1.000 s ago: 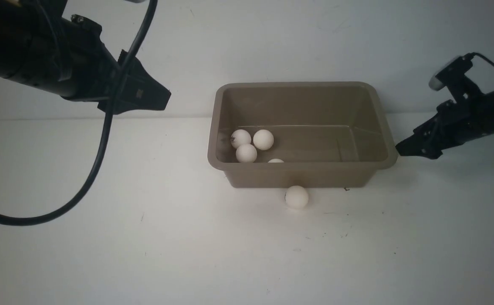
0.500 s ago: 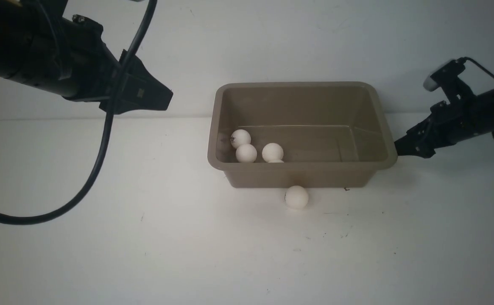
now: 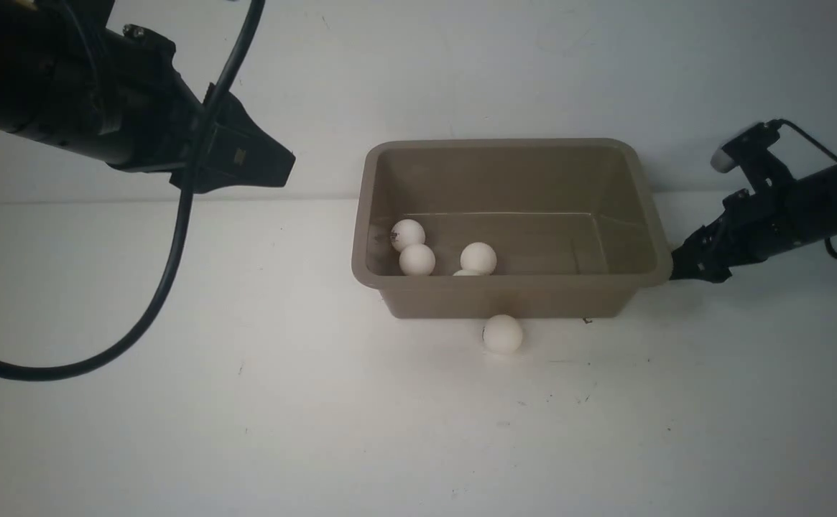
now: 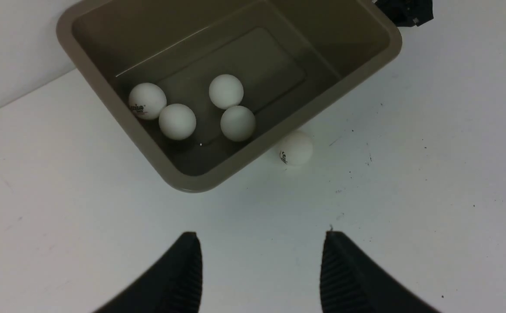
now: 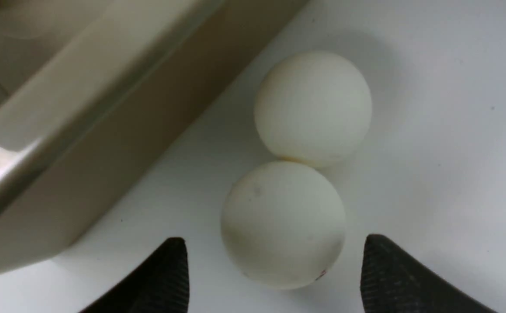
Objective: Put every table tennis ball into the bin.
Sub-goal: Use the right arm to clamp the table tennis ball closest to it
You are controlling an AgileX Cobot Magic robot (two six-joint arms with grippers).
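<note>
Ball (image 5: 283, 224) | btwn open R gripper (image 5: 273, 238) jaws, no contact | beside bin (image 5: 83, 100)

Flat matte white tabletop (image 3: 174, 431), scattered dark specks on near right. Plain pale wall (image 3: 461, 57) along far edge. Light soft, even.

- Worktop (image 3: 246, 402): white, matte, evenly lit.
- Dark specks (image 3: 587, 320): small, scattered over the worktop, with a few faint scuffs.
- Wall (image 3: 504, 64): pale grey-white, plain, meets the worktop's far edge.
</note>
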